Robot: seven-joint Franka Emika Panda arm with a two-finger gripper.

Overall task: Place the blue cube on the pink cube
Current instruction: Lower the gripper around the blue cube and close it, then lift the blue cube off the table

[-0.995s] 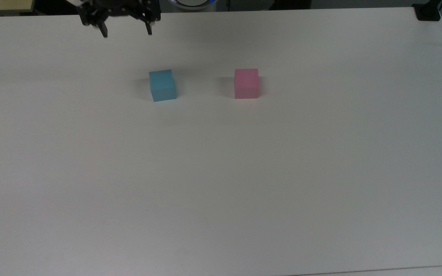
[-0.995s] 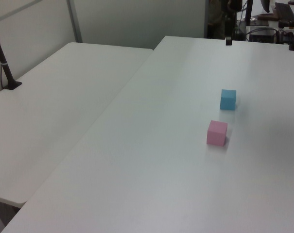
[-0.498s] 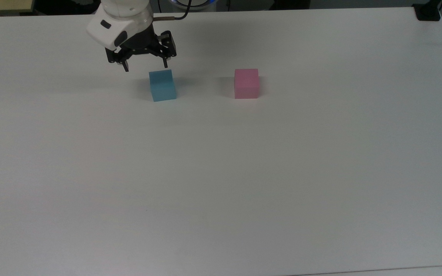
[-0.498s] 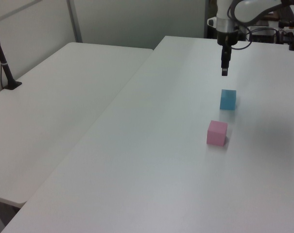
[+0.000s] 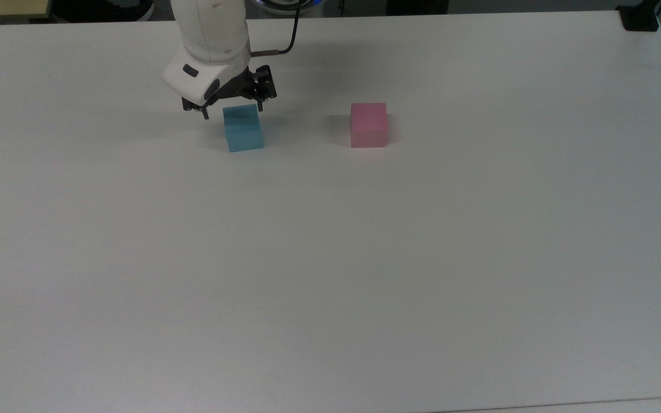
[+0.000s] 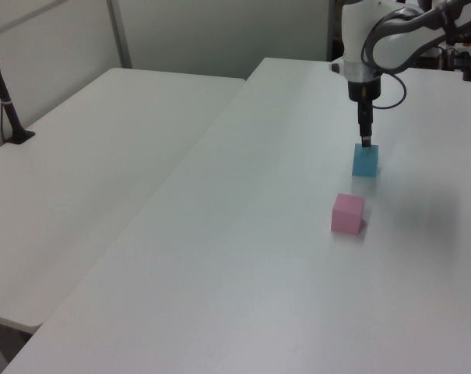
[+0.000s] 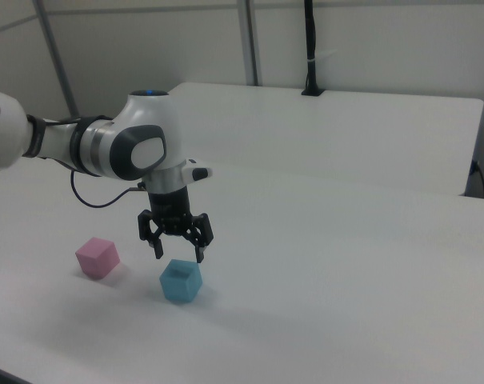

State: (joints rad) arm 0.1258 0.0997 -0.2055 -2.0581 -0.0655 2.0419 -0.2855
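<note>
Currently, I have the hand (image 7: 178, 252) hovering just above the blue cube (image 5: 243, 129), with its 2 fingers spread wide and holding nothing. The spread is wider than the cube, which I judge leaves clearance on both sides for a straddling descent.

1. Blue cube: it rests flat on the white tabletop (image 5: 330, 258), untouched. In the top view it sits to the left of the pink cube (image 5: 369, 125), with a clear gap of bare tabletop between them. In the left view it lies beyond the pink cube; in the right view it lies to the pink cube's right.
2. Pink cube: it stands alone on the tabletop, top face uncovered, so it is ready to receive the blue cube.
3. Arm pose: the wrist points straight down, fingertips toward the tabletop. In the left view the hand appears as a narrow vertical line directly over the blue cube's top face. In the right view the fingertips hang just above the cube's upper edges.

I judge the grasp as not yet made; lowering and closing come next.
</note>
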